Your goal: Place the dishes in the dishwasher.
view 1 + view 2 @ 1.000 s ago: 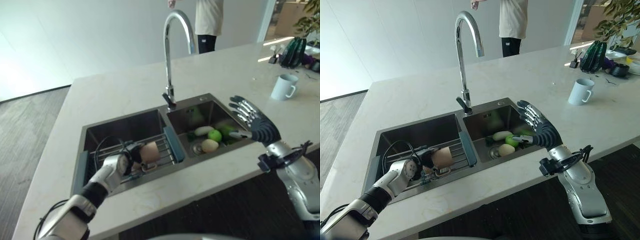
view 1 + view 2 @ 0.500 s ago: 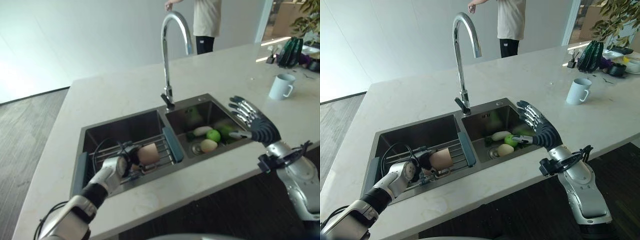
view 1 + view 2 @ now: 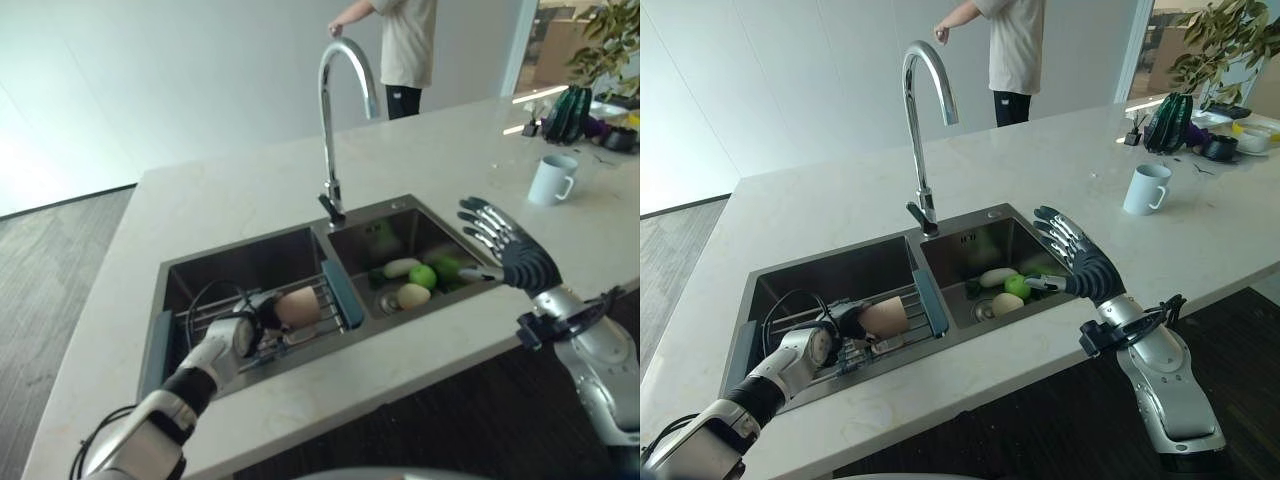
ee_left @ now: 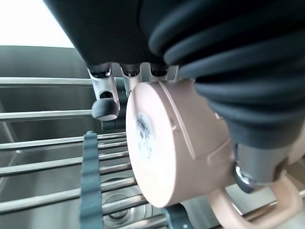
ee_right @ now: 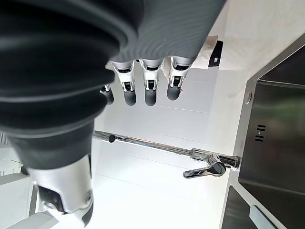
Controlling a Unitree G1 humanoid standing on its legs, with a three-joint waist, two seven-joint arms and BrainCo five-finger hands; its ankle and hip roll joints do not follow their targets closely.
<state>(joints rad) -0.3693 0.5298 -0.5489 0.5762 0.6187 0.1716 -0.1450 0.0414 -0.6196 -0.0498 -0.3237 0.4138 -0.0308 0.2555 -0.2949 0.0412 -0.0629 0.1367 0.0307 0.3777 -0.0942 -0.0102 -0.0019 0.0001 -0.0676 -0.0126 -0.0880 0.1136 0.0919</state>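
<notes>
Pink and smooth, the cup (image 4: 176, 143) lies on its side with the fingers (image 4: 106, 102) of the left hand (image 3: 247, 325) curled round it. The thumb presses the cup from the other side, close to the cup's round handle. The cup's flat bottom faces away from the palm. Under the cup is a wire rack (image 3: 902, 330) made of thin metal bars. The rack lies across the left bowl of the sink (image 3: 245, 255), and the cup is just above its bars.

The right hand (image 3: 1085, 270) is over the front right corner of the sink, above the edge of the worktop (image 3: 230, 190). Its fingers (image 5: 150, 88) are straight and spread out, and they hold nothing. The thumb points in towards the sink.

In the right bowl of the sink lie a green apple (image 3: 423, 276), a pale yellow round thing (image 3: 413, 295) and a long whitish thing (image 3: 400, 267), all close together by the drain. A tall curved silver tap (image 3: 921, 110) stands behind the sink, in the middle.

A white mug (image 3: 1143, 189) stands on the worktop, well away on the right. A dark green bag (image 3: 1169, 120) is farther back by a leafy plant (image 3: 1220, 35). A person (image 3: 1012, 50) in a light shirt and dark trousers stands behind the worktop.
</notes>
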